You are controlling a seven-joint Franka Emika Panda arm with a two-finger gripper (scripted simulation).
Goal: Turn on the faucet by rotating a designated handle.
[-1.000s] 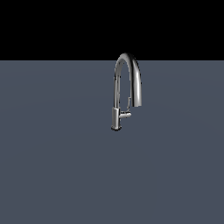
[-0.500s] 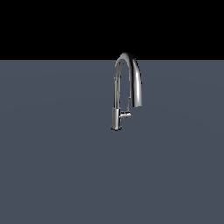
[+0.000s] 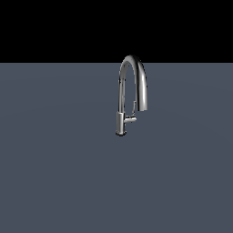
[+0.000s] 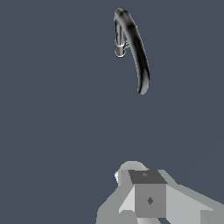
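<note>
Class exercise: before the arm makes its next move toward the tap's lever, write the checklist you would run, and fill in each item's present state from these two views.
1. Tall shiny chrome gooseneck faucet stands upright on the grey surface: ok.
2. Short thin chrome lever handle visible, sticking out from the base toward the exterior view's right: ok.
3. Nothing blocks the handle: ok.
4. Grey-and-white pincer touching the handle: not ok, a wide gap separates them.
5. Pincer jaws open: cannot tell, the fingertips are hidden.
6. Arm visible in the exterior view: not ok.

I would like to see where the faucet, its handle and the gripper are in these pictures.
faucet (image 3: 122,91): exterior view, on the upright pipe of the arch.
handle (image 3: 130,120): exterior view, on the short lever beside the base.
gripper (image 4: 146,194): wrist view, on its grey body; jaws unclear.
</note>
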